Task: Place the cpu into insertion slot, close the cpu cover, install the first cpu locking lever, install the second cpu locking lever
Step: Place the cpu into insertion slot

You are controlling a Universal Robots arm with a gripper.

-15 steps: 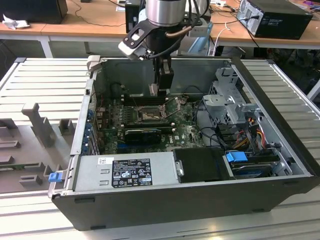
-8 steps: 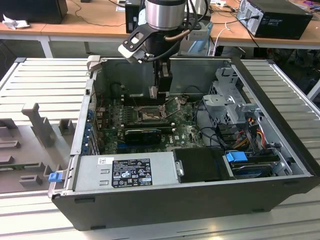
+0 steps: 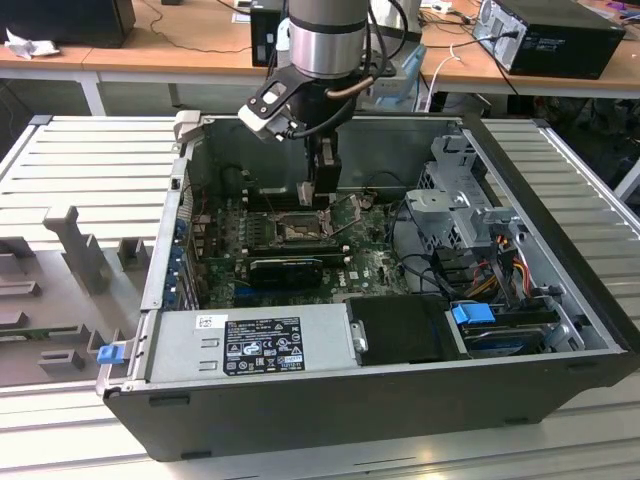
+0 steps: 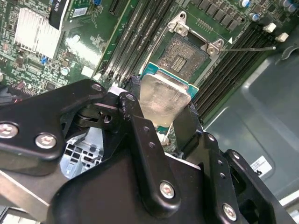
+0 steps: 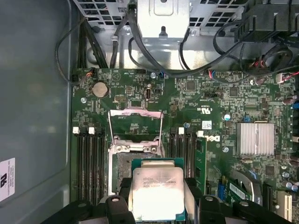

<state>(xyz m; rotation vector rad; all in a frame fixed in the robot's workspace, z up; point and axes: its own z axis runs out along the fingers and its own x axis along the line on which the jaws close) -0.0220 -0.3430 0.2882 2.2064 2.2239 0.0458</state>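
Ribbed grey table [image 3: 90, 170] carries an open computer case [image 3: 560, 190] lying on its side, with wooden desks [image 3: 180, 50] behind it, and the arm reaches down from above into the case so that the gripper [image 3: 322, 195] hangs low over the green motherboard [image 3: 370, 265]. In both wrist views the gripper [image 4: 161, 109] [image 5: 157, 196] is closed partway, its black fingers [image 4: 189, 128] pressed against two opposite edges of the cpu [image 4: 161, 100] [image 5: 156, 189], which sits flat between them with its pale silvery face up and a thin green rim showing around it. Directly below the fingertips and running a little beyond them lies the insertion slot [image 5: 122, 170] [image 4: 182, 56] [image 3: 300, 228], its dark centre partly hidden by the chip; whether the cpu touches the slot or hovers just above it cannot be told. On the far side of the slot from the gripper, in the first wrist view, the cpu cover [image 5: 135, 112] stands raised and open, a thin silvery frame with the board visible through its middle. Long black memory slots [image 5: 88, 163] run along both sides of the gripper, and a finned silver heatsink [image 5: 254, 138] sits well off to one side of it. Nearer the exterior camera than the gripper, a grey power supply [image 3: 260, 345] lies along the case wall
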